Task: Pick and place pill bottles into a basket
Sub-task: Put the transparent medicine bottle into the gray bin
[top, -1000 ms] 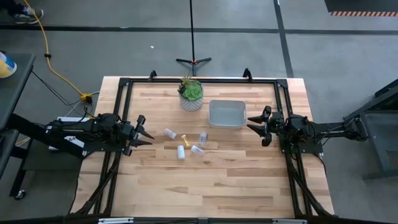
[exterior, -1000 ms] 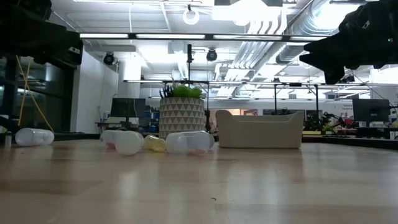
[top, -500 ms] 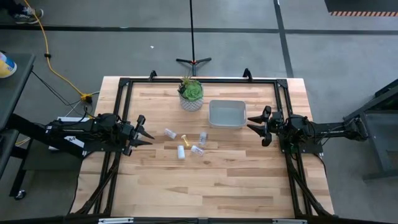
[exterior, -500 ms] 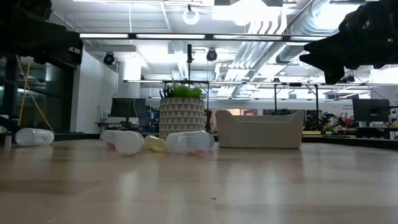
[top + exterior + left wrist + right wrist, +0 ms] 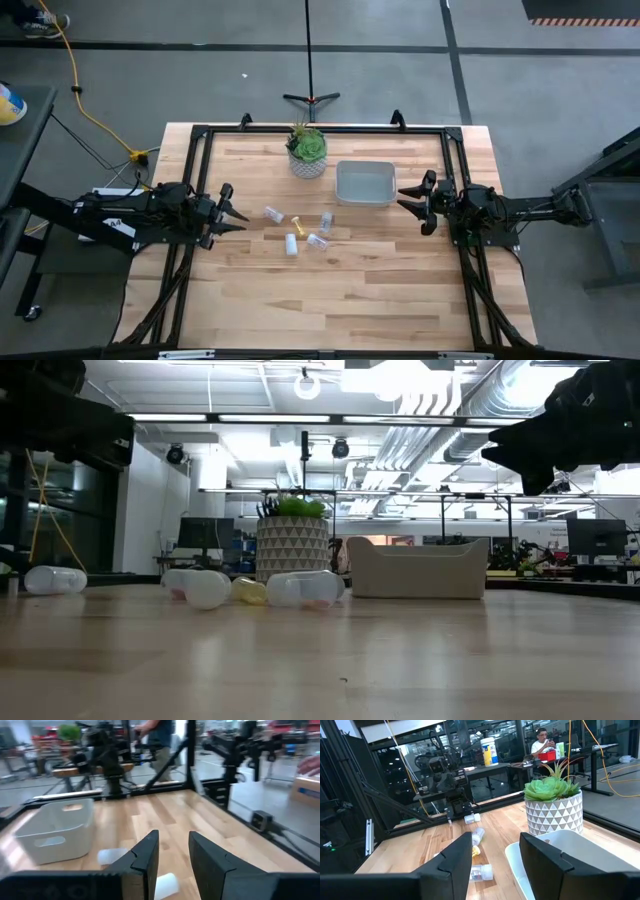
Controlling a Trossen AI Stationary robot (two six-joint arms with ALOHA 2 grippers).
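**Bottles on the desk, both tools apart**

The left tool is held with fingers apart at the desk's left side. Five bottles are scattered at mid-desk, outside the basket. The right tool is held spread, empty, just beside the basket.

High view straight down over the whole desk; low view level across it; wrist views face inward; basket shared by all.
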